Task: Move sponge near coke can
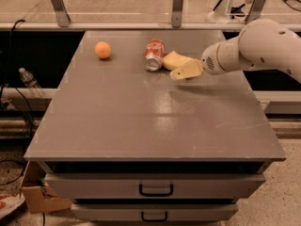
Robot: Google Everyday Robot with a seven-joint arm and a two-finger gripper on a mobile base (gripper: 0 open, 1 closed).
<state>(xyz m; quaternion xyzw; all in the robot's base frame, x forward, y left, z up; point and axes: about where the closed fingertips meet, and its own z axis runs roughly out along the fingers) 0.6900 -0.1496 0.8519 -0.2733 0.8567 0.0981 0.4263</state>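
The sponge (174, 59) is a pale yellow, soft-looking block with a flat top and rounded, slightly wavy edges. It shows no print or marks. It sits at the far part of the table (117, 126), at about 12 to 1 o'clock from the table's middle. Its long side runs roughly from 9 to 3 o'clock, and its right end is partly covered.

The can (154, 54) lies on its side at the sponge's 9 o'clock, just beside it, and the two appear to touch. It is red with white lettering, and one silver end is turned toward 6 o'clock. The orange (103, 50) rests well apart from the can, at the can's 9 o'clock and near the table's left edge.

The gripper (184, 71) is a tan wedge at the end of a white arm (256, 48) that reaches in from 3 o'clock. It overlaps the sponge's near right corner, at about the sponge's 4 o'clock. Whether it is clamped on the sponge or free of it cannot be told. A soft shadow falls on the table at its 6 o'clock.
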